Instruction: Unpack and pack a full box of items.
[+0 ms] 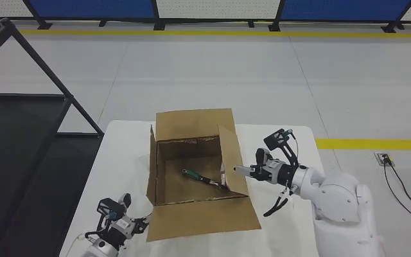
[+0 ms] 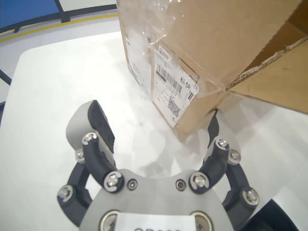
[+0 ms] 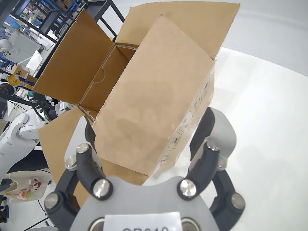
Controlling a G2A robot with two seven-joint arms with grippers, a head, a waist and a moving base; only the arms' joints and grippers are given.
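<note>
Floor (image 1: 192,70) is pale grey and pretty shiny all over. There's a yellow stripe (image 1: 192,32) painted across it, well out beyond the jaws of the left gripper (image 2: 156,110). Just behind the stripe you get blue panels (image 1: 90,8) and a white perforated board (image 1: 218,6) on black feet. The white table (image 1: 122,154) sits under both sets of jaws. Far past the jaws of the right gripper (image 3: 146,118) are black metal racks (image 3: 48,8).

A white shipping label (image 2: 176,85) at frame centre, on the cardboard box (image 2: 216,25) side, carries barcodes, a square code and small print.
</note>
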